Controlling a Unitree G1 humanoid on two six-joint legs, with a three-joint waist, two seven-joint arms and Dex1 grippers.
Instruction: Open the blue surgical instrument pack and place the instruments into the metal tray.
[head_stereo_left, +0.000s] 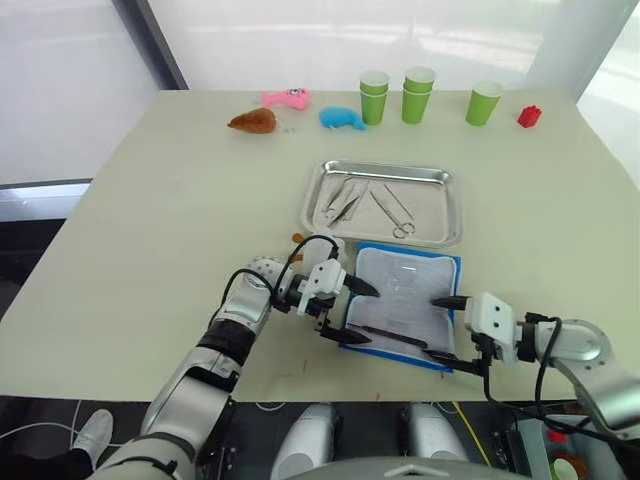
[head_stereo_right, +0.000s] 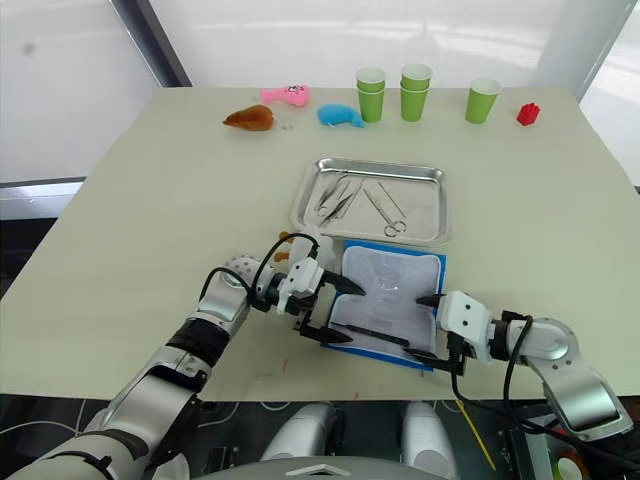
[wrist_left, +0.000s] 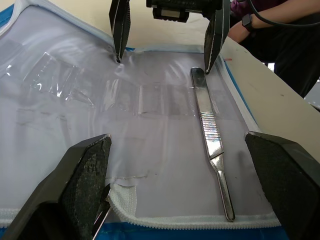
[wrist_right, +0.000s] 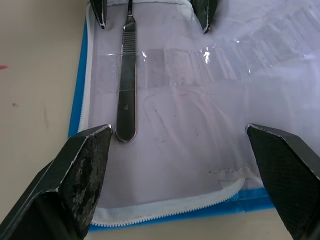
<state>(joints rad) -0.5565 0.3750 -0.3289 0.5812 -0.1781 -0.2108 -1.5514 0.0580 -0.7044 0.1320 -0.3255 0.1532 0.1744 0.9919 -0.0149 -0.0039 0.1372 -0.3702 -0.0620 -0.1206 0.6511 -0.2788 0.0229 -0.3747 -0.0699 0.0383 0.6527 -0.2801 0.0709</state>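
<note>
Both grippers, left (head_stereo_left: 348, 310) and right (head_stereo_left: 448, 335), gape wide at opposite edges of the opened blue pack (head_stereo_left: 404, 300), one scalpel handle (wrist_left: 211, 137) lying between them. Beyond, just beside, the metal tray (head_stereo_left: 452, 205) holds instruments (head_stereo_left: 370, 203); bare table (head_stereo_left: 150, 200) around.

Opened blue pack (head_stereo_left: 405, 300) between both spread hands, instruments (head_stereo_left: 368, 203) in metal tray (head_stereo_left: 452, 212)
</note>
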